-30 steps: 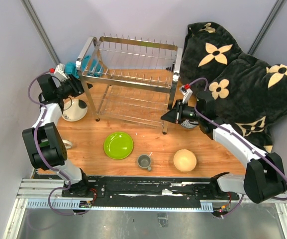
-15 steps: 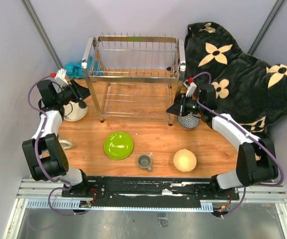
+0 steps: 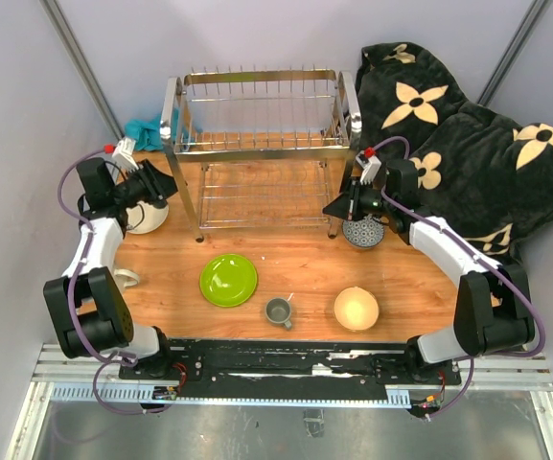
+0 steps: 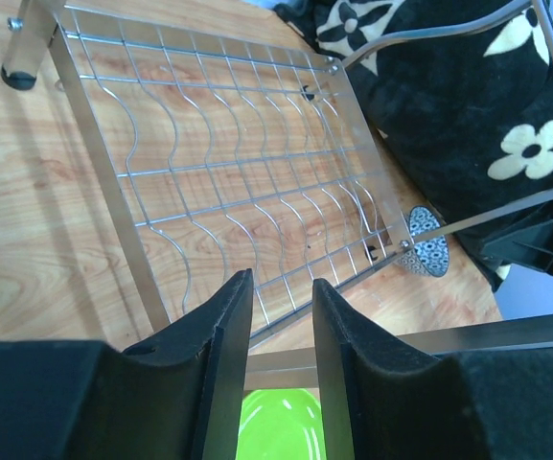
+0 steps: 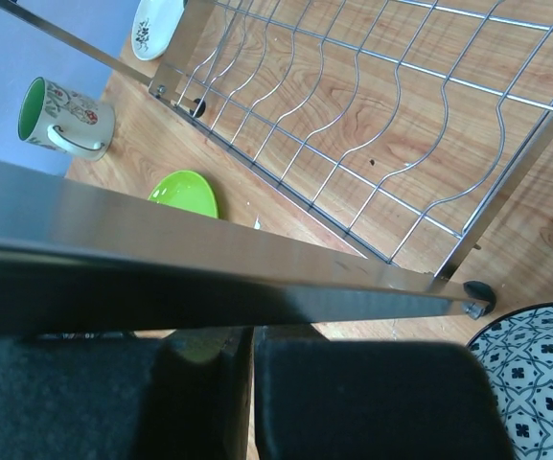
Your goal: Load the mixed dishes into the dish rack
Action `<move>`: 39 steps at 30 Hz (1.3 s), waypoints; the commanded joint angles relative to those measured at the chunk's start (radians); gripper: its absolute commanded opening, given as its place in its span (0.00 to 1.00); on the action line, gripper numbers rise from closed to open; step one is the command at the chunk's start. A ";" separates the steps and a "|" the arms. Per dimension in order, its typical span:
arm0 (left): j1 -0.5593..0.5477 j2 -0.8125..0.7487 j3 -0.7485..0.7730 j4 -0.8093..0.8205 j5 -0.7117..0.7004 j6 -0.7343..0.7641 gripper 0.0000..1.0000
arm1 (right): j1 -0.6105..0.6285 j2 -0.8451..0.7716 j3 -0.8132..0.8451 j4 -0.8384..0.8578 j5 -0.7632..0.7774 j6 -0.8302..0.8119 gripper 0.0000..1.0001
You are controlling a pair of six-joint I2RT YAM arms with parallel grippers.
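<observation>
The dish rack (image 3: 257, 144) stands square at the back centre. My left gripper (image 3: 164, 181) is at its left leg, open, and one rack tube (image 4: 506, 335) runs across behind the fingers with nothing pinched. My right gripper (image 3: 332, 208) is shut against the right leg, and a rack bar (image 5: 209, 259) crosses in front of its fingers. On the table lie the lime-green plate (image 3: 228, 279), small grey mug (image 3: 277, 310), cream-yellow bowl (image 3: 356, 308), blue-patterned bowl (image 3: 363, 232), white mug (image 3: 126, 278) and cream plate (image 3: 147, 218), which lies partly under my left arm.
A black blanket with cream flowers (image 3: 468, 144) is heaped at the back right, touching the rack's right side. A teal cloth (image 3: 147, 129) lies behind the rack's left end. Grey walls close in on the left and the back.
The rack has swung from skewed to square with the table and shifted right and back. Both grippers moved with its ends. My left jaws have narrowed slightly.
</observation>
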 commanded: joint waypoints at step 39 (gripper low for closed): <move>0.006 -0.488 0.017 -0.358 -0.412 -0.077 0.24 | -0.023 -0.110 0.030 -0.337 0.147 -0.165 0.01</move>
